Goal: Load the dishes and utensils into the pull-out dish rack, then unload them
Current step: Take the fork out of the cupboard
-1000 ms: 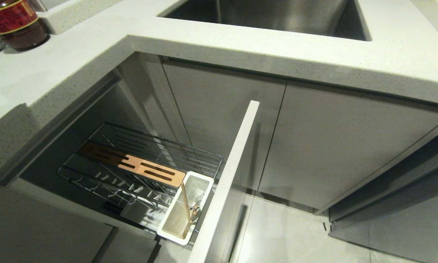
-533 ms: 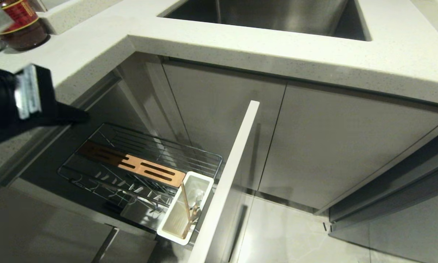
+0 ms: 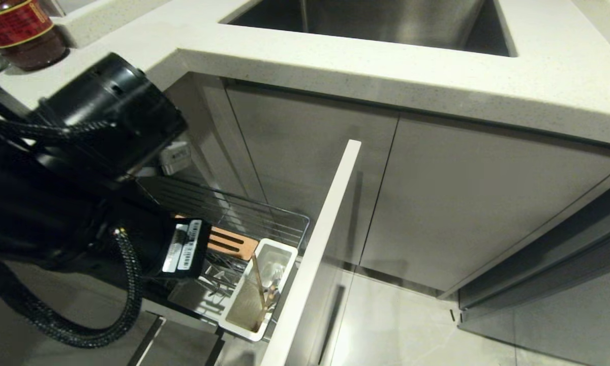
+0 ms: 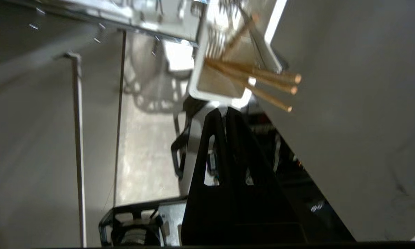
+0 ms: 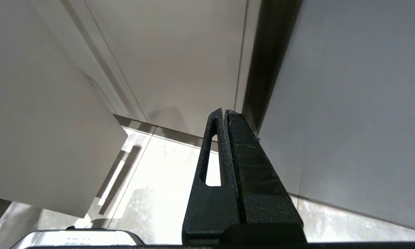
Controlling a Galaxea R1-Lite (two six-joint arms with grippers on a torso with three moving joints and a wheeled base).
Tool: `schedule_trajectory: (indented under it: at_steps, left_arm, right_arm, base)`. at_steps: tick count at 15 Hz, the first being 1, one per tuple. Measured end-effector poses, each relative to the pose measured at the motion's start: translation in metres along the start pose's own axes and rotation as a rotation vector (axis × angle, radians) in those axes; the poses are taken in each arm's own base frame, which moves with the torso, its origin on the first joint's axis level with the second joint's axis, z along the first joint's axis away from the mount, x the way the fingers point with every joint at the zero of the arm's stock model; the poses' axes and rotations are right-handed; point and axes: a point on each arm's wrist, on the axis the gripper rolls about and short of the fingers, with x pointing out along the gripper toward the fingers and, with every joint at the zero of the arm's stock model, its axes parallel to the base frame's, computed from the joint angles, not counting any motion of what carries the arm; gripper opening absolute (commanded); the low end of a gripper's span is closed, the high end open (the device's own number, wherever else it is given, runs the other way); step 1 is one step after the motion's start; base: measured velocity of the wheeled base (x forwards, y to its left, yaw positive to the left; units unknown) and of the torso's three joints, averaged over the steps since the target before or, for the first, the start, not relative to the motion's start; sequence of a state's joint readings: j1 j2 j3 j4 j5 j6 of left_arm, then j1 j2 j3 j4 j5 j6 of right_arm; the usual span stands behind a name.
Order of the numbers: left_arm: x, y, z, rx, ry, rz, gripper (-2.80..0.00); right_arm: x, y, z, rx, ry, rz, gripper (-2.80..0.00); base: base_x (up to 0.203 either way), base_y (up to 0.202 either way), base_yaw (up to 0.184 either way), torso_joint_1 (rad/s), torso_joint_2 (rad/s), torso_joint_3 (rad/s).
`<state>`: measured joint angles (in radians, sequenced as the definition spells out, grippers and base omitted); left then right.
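The robot's left arm (image 3: 81, 168) reaches in from the left over the pull-out dish rack (image 3: 264, 216), which stands drawn out below the pale tabletop (image 3: 335, 56). The arm's black bulk covers much of the chrome wire basket; only the right end of the slotted wooden strip (image 3: 231, 244) shows past it. The left hand (image 4: 224, 112) is clenched, its two black fingers pressed together with nothing between them, its tips above and to the left of the white utensil cup (image 3: 256, 292). That cup sits at the rack's right end, against the white front panel (image 3: 315, 254). The wooden chopsticks (image 3: 259, 290) stand tilted in the cup; in the left wrist view their ends (image 4: 290, 84) jut past the cup's rim, and silver fork (image 4: 216, 48) tines show inside it, blurred. The right hand (image 5: 225, 112), likewise clenched and empty, hangs above the floor before the grey cabinet doors. A red-labelled jar (image 3: 23, 30) stands on the tabletop at far left, the steel sink (image 3: 386, 20) beyond.
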<state>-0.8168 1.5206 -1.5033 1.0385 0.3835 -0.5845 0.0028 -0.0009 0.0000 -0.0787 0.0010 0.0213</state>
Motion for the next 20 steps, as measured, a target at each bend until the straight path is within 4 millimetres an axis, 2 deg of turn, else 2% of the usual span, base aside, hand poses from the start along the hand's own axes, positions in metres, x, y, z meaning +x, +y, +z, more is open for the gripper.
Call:
schedule_trajectory:
  at_steps: [9, 15, 20]
  left_arm:
    - [0.054, -0.034, 0.002, -0.005, 0.177, -0.061, -2.8]
    - [0.08, -0.043, 0.003, -0.008, 0.197, -0.041, -2.8]
    - [0.094, -0.046, 0.002, -0.004, 0.21, -0.026, -2.8]
  right_arm:
    - [0.0, 0.0, 0.0, 0.0, 0.0, 0.0, -2.8]
    - [0.0, 0.0, 0.0, 0.0, 0.0, 0.0, -2.8]
    - [0.0, 0.0, 0.0, 0.0, 0.0, 0.0, -2.8]
  base:
    - [0.0, 0.0, 0.0, 0.0, 0.0, 0.0]
    - [0.0, 0.0, 0.0, 0.0, 0.0, 0.0]
    - [0.0, 0.0, 0.0, 0.0, 0.0, 0.0]
